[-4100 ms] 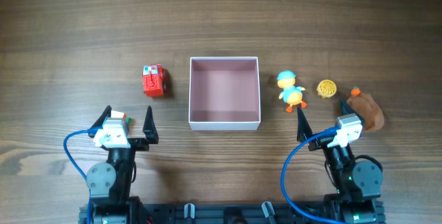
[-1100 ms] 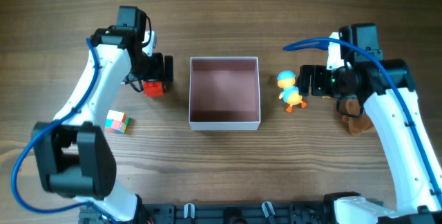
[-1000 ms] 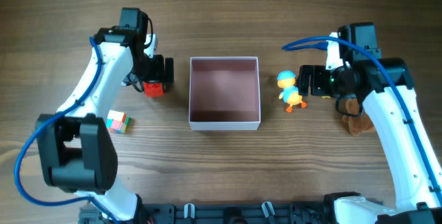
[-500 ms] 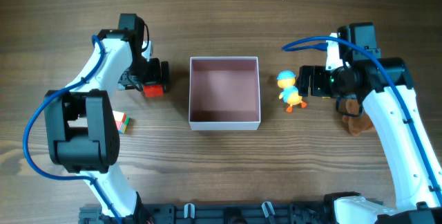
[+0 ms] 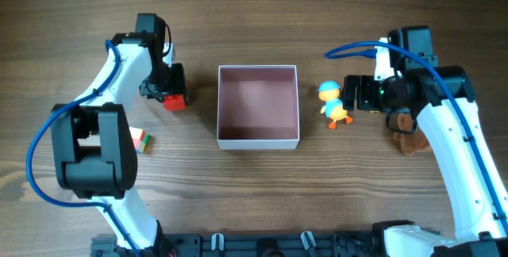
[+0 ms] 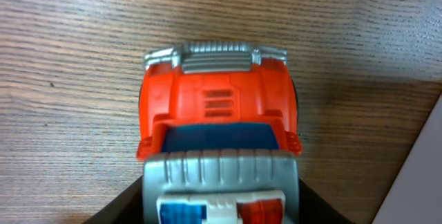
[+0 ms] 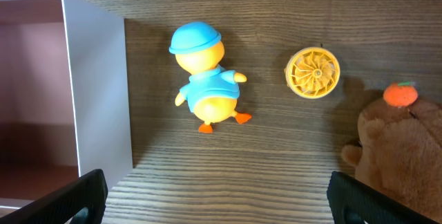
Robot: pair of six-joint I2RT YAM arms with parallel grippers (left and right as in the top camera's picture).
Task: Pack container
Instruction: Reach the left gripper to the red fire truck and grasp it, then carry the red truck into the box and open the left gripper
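The container (image 5: 258, 140), a white square box with a pink inside, stands open in the middle of the table; its wall (image 7: 97, 92) shows at the left of the right wrist view. A red toy truck (image 5: 174, 98) lies left of it. My left gripper (image 5: 163, 82) is down over the truck (image 6: 217, 106), both dark fingers (image 6: 121, 210) pressed against its grey sides. My right gripper (image 5: 357, 93) hovers open just right of a yellow duck with a blue cap (image 5: 335, 105), nothing between its fingers (image 7: 76, 196).
A yellow ridged disc (image 7: 313, 72) lies right of the duck (image 7: 206, 79). A brown plush with an orange top (image 5: 411, 140) sits further right. A small multicoloured cube (image 5: 140, 140) lies near the left arm, in front of the truck.
My left gripper has lowered onto the red truck and its jaws have closed in against the truck's sides. The right arm has moved a little across the table.
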